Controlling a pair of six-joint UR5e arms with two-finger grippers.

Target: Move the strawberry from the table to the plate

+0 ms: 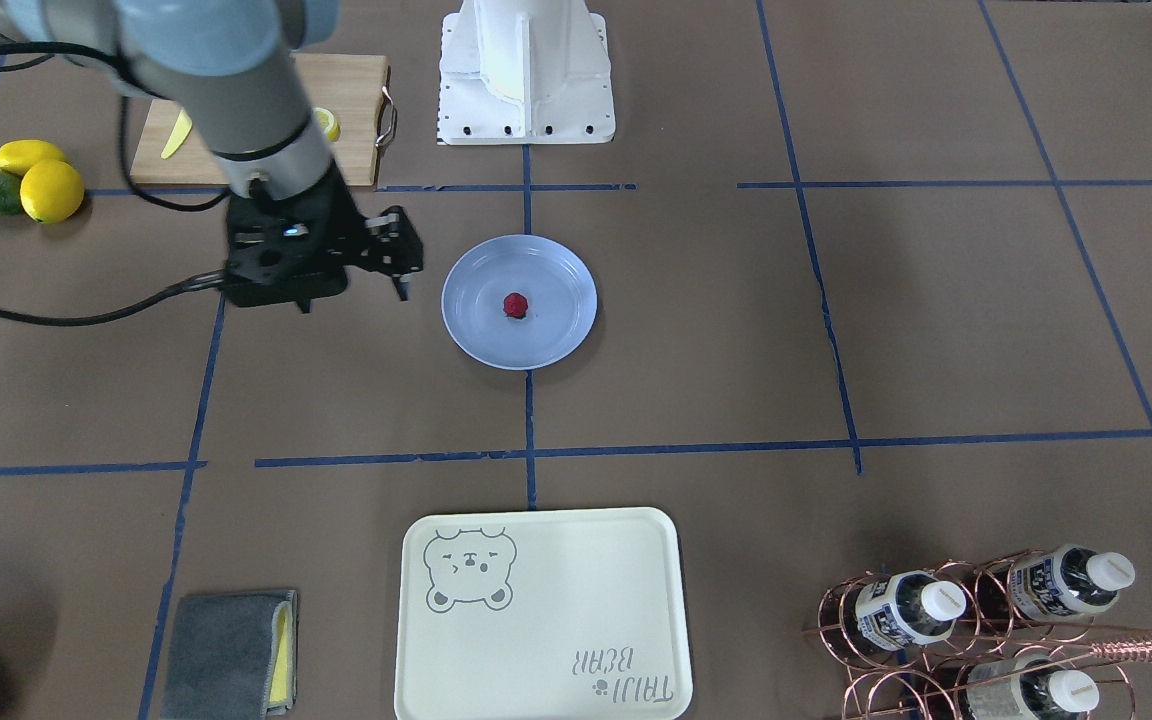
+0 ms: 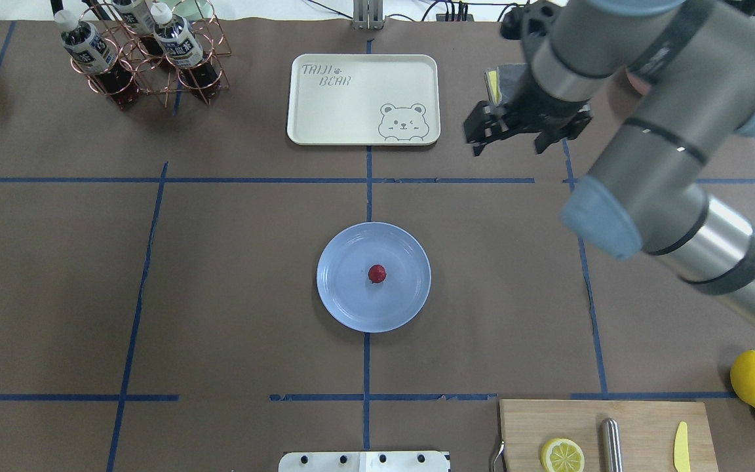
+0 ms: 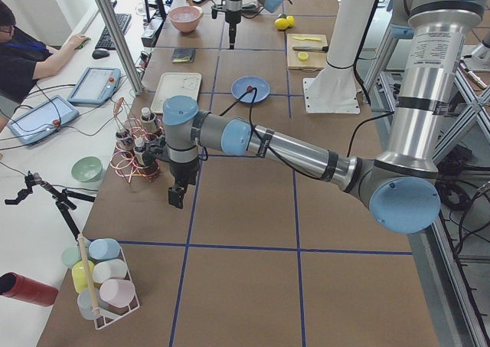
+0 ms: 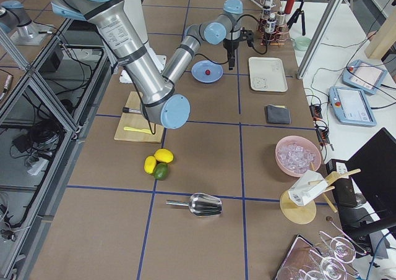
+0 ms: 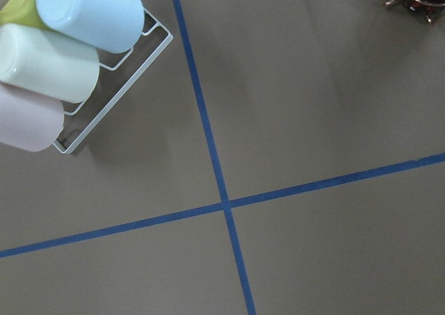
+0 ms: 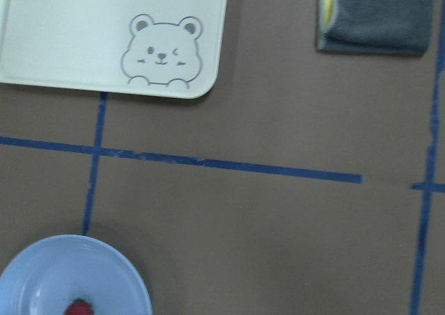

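**A:** Where is the strawberry [image 2: 377,273]?

**B:** In the middle of the light-blue plate [image 2: 345,298], lying alone on its flat. The plate sits on the brown worktop [image 2: 233,275], across one of the blue tape lines [image 2: 366,367].

**A:** And the right claw [image 2: 508,145]?

**B:** It is off the plate, out past its rim on the robot's right and toward the bear-print tray [image 2: 351,92]. It hangs above the worktop with its two fingers spread and nothing between them. A folded grey cloth [image 6: 375,16] lies farther from the plate than the claw does.

**A:** The left claw [image 3: 176,198]?

**B:** Well apart from the plate, near the copper bottle rack [image 3: 134,159], pointing down over the worktop. Only the side camera catches it, and its fingers are wide apart.
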